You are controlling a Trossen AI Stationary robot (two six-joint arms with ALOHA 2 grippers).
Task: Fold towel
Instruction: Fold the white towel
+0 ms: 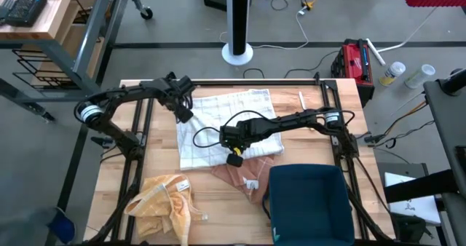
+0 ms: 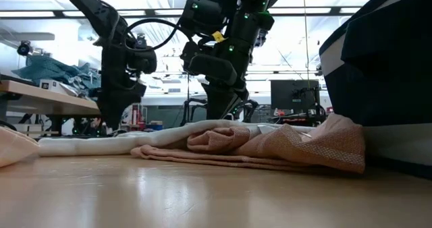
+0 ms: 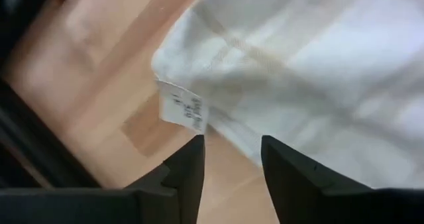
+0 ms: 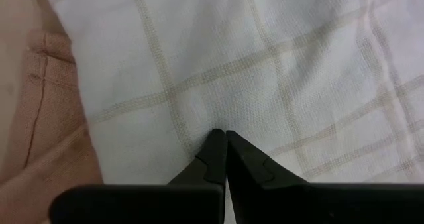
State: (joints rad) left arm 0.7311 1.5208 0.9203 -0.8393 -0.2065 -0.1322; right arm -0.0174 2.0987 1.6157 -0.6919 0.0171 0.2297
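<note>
A white checked towel (image 1: 226, 126) lies folded flat in the middle of the table; part of it rests on a pink cloth (image 1: 244, 175). In the left wrist view a white label (image 3: 180, 108) shows at its corner. My left gripper (image 3: 232, 144) stands open just above that far left corner (image 1: 182, 113), nothing between its fingers. My right gripper (image 4: 222, 136) is shut, its tips down on the towel's near middle (image 1: 233, 143). In the low view the left gripper (image 2: 113, 123) is at the left and the right gripper (image 2: 219, 113) at the centre. My right gripper presses its shut fingertips (image 4: 228, 151) down on the towel's top layer (image 4: 218, 111), close to the edge that borders the pink cloth. The fingers come from above, slanting from the table's right. The towel lies flat under them.
A crumpled yellow cloth (image 1: 164, 202) lies at the near left. A dark blue bin (image 1: 309, 202) stands at the near right, close to the pink cloth. Black rails (image 1: 135, 129) run along the table's left and right sides. Bare wood (image 1: 218, 217) shows between the yellow cloth and the bin.
</note>
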